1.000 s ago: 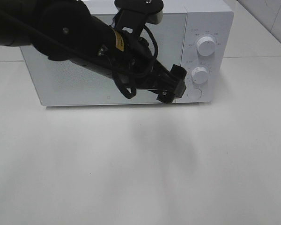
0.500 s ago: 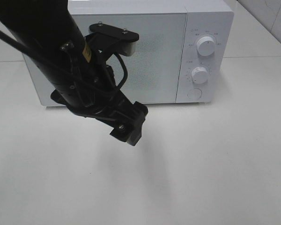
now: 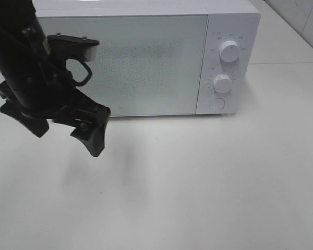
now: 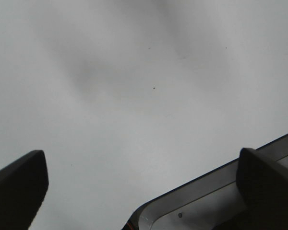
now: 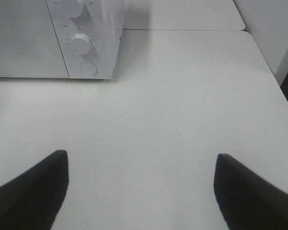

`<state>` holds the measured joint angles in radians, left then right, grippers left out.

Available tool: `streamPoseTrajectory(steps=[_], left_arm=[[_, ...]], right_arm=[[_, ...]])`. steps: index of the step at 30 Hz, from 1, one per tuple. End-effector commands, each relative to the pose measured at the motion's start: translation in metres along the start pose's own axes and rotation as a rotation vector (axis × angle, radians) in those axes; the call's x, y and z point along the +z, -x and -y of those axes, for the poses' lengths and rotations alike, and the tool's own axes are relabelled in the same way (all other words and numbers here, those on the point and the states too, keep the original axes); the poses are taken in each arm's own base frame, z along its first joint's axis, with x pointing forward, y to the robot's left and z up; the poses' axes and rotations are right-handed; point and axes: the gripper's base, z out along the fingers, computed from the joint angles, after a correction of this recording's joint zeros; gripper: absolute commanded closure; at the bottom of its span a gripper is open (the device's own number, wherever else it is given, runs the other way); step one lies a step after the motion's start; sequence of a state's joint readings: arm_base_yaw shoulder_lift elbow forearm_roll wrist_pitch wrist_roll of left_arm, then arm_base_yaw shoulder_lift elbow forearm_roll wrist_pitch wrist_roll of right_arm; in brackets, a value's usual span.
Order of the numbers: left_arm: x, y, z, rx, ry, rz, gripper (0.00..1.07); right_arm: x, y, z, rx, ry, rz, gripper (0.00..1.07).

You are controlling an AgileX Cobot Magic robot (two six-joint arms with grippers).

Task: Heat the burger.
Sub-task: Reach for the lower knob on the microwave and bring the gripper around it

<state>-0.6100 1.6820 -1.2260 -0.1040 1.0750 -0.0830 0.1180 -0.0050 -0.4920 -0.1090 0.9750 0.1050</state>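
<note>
A white table (image 3: pixel 208 182) is seen across the whole scene. A white microwave (image 3: pixel 146 57) is set at its far edge, door shut (window frosted, inside not readable). The burger's place cannot be told from any view. The black left arm (image 3: pixel 26 78) is held at the left, in front of the microwave's left end. The left gripper (image 4: pixel 141 158) is hung over the table, jaws wide apart, nothing held. The right gripper (image 5: pixel 141 155) is seen over bare table at the near right, jaws apart, nothing between. Two knobs (image 3: pixel 229 50) and a round button (image 3: pixel 217 103) are placed on the microwave's right panel.
</note>
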Motion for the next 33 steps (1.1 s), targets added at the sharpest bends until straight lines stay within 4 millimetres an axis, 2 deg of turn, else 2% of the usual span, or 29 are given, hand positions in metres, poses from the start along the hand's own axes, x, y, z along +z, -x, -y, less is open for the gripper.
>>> streamPoseTrajectory(steps=[1,2,3,4,6,7,8,10,11,12,14,15,16,18,19,21,22,23,24,25,26,28,29,33], left_arm=[[-0.007,-0.002,-0.028,-0.065,-0.038,-0.05,0.06],[-0.007,-0.002,-0.028,-0.065,-0.038,-0.05,0.06],[-0.007,-0.003,-0.035,-0.079,-0.042,-0.062,0.06],[-0.009,-0.005,-0.05,-0.108,-0.051,-0.084,0.06],[-0.011,-0.007,-0.058,-0.124,-0.057,-0.09,0.06],[-0.015,-0.01,-0.071,-0.163,-0.064,-0.086,0.06],[-0.015,-0.01,-0.071,-0.163,-0.064,-0.086,0.06],[-0.024,-0.018,-0.092,-0.235,-0.064,-0.057,0.06],[-0.024,-0.018,-0.092,-0.235,-0.064,-0.057,0.06],[-0.031,-0.027,-0.105,-0.287,-0.06,-0.036,0.06],[-0.034,-0.032,-0.11,-0.305,-0.059,-0.032,0.06],[-0.036,-0.044,-0.121,-0.35,-0.055,-0.027,0.06],[-0.036,-0.044,-0.121,-0.35,-0.055,-0.027,0.06],[-0.041,-0.067,-0.132,-0.416,-0.047,-0.014,0.06],[-0.041,-0.067,-0.132,-0.416,-0.047,-0.014,0.06],[-0.044,-0.092,-0.14,-0.483,-0.034,0.021,0.06],[-0.044,-0.092,-0.14,-0.483,-0.034,0.021,0.06],[-0.043,-0.1,-0.142,-0.502,-0.031,0.026,0.06],[-0.044,-0.116,-0.142,-0.53,-0.021,0.048,0.06],[-0.044,-0.116,-0.142,-0.53,-0.021,0.048,0.06],[-0.043,-0.129,-0.139,-0.547,-0.015,0.063,0.06],[-0.044,-0.135,-0.136,-0.548,-0.011,0.077,0.06],[-0.044,-0.147,-0.129,-0.546,-0.005,0.095,0.06],[-0.042,-0.162,-0.121,-0.544,0.006,0.125,0.06]], right_arm=[[-0.005,-0.001,0.0,0.014,-0.001,0.048,0.32],[-0.005,-0.001,0.0,0.014,-0.001,0.048,0.32],[-0.005,-0.001,0.0,0.014,-0.001,0.048,0.32],[-0.005,-0.001,0.0,0.014,-0.001,0.048,0.32],[-0.005,-0.001,0.0,0.014,-0.001,0.048,0.32],[-0.005,-0.001,0.0,0.014,-0.001,0.048,0.32],[-0.005,-0.001,0.0,0.014,-0.001,0.048,0.32],[-0.005,-0.001,0.0,0.014,-0.001,0.048,0.32],[-0.005,-0.001,0.0,0.014,-0.001,0.048,0.32],[-0.005,-0.001,0.0,0.014,-0.001,0.048,0.32],[-0.005,-0.001,0.0,0.014,-0.001,0.048,0.32],[-0.005,-0.001,0.0,0.014,-0.001,0.048,0.32],[-0.005,-0.001,0.0,0.014,-0.001,0.048,0.32],[-0.005,-0.001,0.0,0.014,-0.001,0.048,0.32],[-0.005,-0.001,0.0,0.014,-0.001,0.048,0.32],[-0.005,-0.001,0.0,0.014,-0.001,0.048,0.32],[-0.005,-0.001,0.0,0.014,-0.001,0.048,0.32],[-0.005,-0.001,0.0,0.014,-0.001,0.048,0.32],[-0.005,-0.001,0.0,0.014,-0.001,0.048,0.32],[-0.005,-0.001,0.0,0.014,-0.001,0.048,0.32],[-0.005,-0.001,0.0,0.014,-0.001,0.048,0.32],[-0.005,-0.001,0.0,0.014,-0.001,0.048,0.32],[-0.005,-0.001,0.0,0.014,-0.001,0.048,0.32],[-0.005,-0.001,0.0,0.014,-0.001,0.048,0.32]])
